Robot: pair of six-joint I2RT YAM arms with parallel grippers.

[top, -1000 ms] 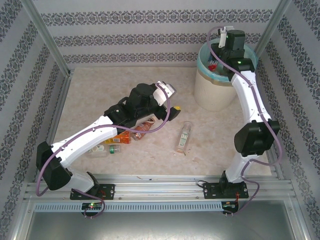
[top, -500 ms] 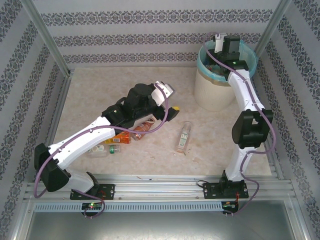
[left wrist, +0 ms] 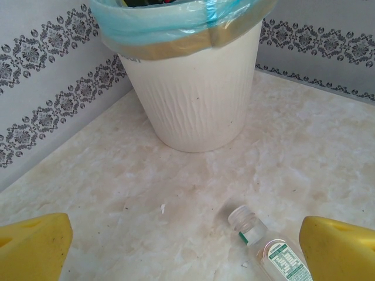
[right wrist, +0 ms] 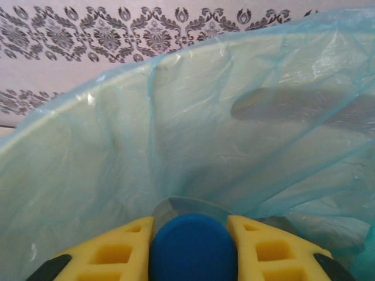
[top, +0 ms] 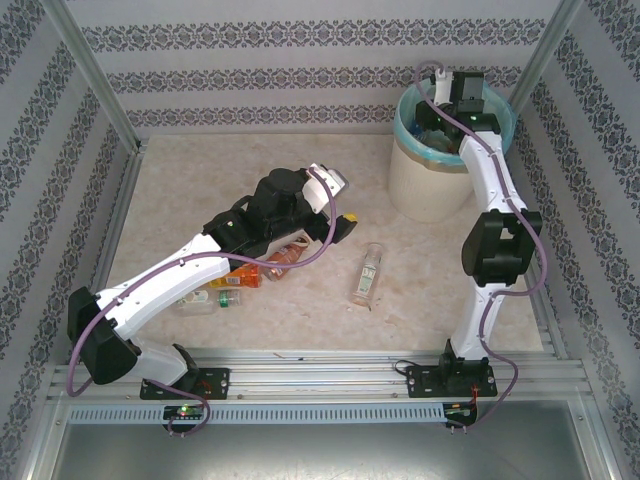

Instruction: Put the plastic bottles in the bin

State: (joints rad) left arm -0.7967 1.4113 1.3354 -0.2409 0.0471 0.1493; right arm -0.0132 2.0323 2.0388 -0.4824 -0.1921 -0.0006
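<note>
My right gripper (right wrist: 188,221) hangs inside the bin (right wrist: 176,117), its yellow pads (right wrist: 111,252) shut against a clear bottle with a blue cap (right wrist: 193,249). From above, that gripper (top: 441,118) is down within the blue liner of the cream bin (top: 428,185). My left gripper (left wrist: 184,246) stands open high over the table, nothing between its fingers. A clear bottle (left wrist: 270,253) lies just inside its right finger, cap toward the bin (left wrist: 193,93). From above, the left gripper (top: 338,222) is mid-table, with the clear bottle (top: 369,273) to its right.
Orange-labelled (top: 241,277), pinkish (top: 288,255) and clear (top: 213,298) bottles lie partly under the left arm. Patterned walls and metal posts close in the marble table (top: 200,190). Bare tabletop lies between the left gripper and the bin.
My right arm has stretched forward and sunk lower into the bin with its bottle. The left arm has barely moved.
</note>
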